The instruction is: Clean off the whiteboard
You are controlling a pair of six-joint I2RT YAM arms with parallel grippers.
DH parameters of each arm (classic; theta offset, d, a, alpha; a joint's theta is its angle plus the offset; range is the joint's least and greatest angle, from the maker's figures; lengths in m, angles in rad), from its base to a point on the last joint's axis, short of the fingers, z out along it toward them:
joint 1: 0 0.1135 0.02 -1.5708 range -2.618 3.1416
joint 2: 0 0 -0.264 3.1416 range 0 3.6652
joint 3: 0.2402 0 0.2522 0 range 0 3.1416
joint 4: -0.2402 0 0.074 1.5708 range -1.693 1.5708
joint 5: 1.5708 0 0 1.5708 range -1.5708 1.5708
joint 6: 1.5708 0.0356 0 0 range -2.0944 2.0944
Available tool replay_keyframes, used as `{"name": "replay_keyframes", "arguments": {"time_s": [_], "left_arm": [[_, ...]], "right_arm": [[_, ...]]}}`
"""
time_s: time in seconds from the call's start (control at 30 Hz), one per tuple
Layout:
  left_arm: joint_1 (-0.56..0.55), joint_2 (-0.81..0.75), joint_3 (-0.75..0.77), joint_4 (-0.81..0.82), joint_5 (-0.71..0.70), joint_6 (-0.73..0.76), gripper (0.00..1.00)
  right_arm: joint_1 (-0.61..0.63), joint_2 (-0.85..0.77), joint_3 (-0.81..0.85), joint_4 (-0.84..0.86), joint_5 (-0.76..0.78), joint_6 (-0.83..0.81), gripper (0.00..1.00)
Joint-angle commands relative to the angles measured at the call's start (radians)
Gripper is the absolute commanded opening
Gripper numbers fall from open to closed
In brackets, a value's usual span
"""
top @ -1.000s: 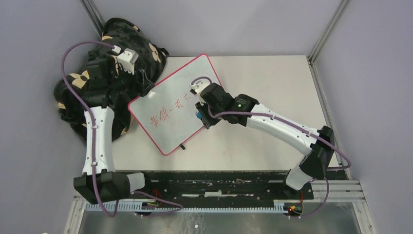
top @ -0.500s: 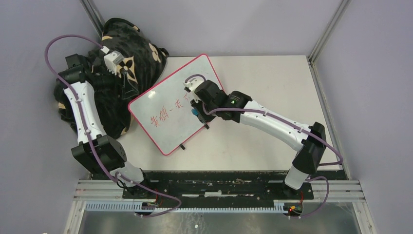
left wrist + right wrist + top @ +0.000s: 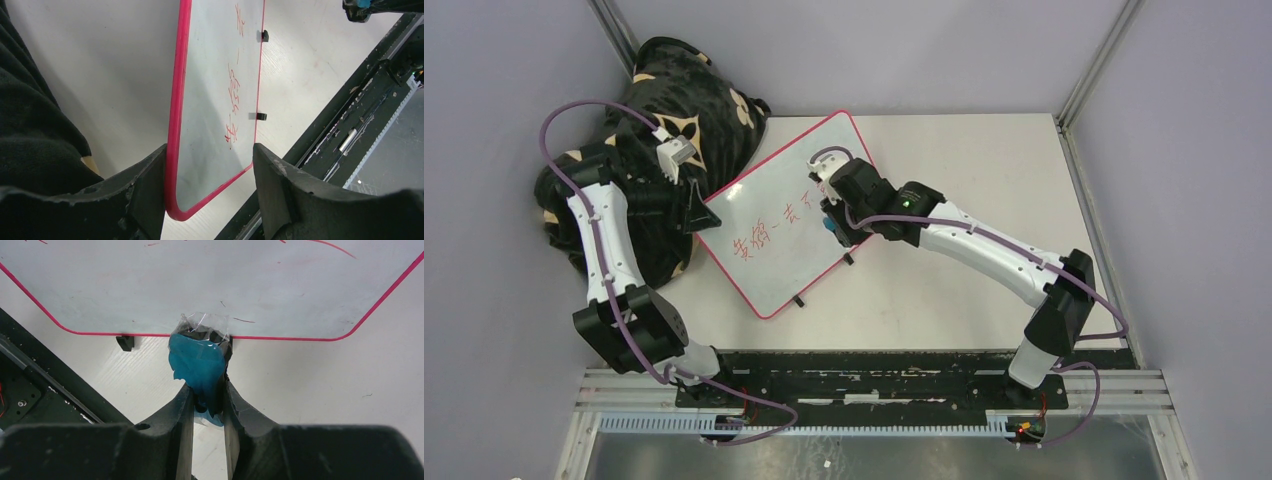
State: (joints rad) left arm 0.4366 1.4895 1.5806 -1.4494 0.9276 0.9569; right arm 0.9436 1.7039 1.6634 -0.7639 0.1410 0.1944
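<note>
The whiteboard (image 3: 774, 195) lies tilted on the table, with a red-pink rim and red handwriting (image 3: 767, 238) across its middle. My left gripper (image 3: 698, 206) is open at the board's left corner. In the left wrist view the gripper (image 3: 210, 172) has that corner of the whiteboard (image 3: 215, 90) between its fingers (image 3: 148, 185). My right gripper (image 3: 831, 226) is shut on a blue eraser at the board's right edge. In the right wrist view the gripper (image 3: 207, 390) holds the eraser (image 3: 196, 365) above the rim of the whiteboard (image 3: 200, 280).
A black patterned cloth bundle (image 3: 679, 85) lies at the back left under my left arm. A black rail (image 3: 874, 372) runs along the near edge. Metal frame posts (image 3: 1096, 60) and purple walls close in the table. Two small black feet (image 3: 264, 35) stick out from the board.
My left arm went back over the cloth bundle and then moved to the board's left corner. My right gripper with the eraser shifted slightly up-left along the board's right edge.
</note>
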Motion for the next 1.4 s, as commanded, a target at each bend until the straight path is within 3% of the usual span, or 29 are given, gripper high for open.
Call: {"name": "replay_keyframes", "arguments": {"time_s": [0.0,0.23,0.5,0.87,1.13,1.37], "left_arm": [[0.001,0.012,0.009,-0.013,0.054,0.069,0.64],[0.002,0.047,0.027,-0.013,0.058,0.058,0.42],[0.0,0.053,0.048,-0.014,0.026,0.053,0.38],[0.001,0.068,0.016,-0.013,-0.006,0.086,0.03],[0.001,0.093,-0.012,-0.011,-0.031,0.131,0.03],[0.001,0.098,-0.022,-0.011,-0.043,0.158,0.03]], "right_arm": [[-0.011,-0.02,-0.006,0.041,0.015,-0.009,0.01],[-0.035,-0.062,-0.072,0.075,0.031,0.0,0.01],[-0.064,-0.069,-0.094,0.091,0.033,-0.001,0.01],[-0.147,0.003,-0.126,0.31,0.059,-0.08,0.01],[-0.256,0.142,-0.042,0.439,0.03,-0.075,0.01],[-0.33,0.169,-0.031,0.58,0.0,-0.089,0.01]]}}
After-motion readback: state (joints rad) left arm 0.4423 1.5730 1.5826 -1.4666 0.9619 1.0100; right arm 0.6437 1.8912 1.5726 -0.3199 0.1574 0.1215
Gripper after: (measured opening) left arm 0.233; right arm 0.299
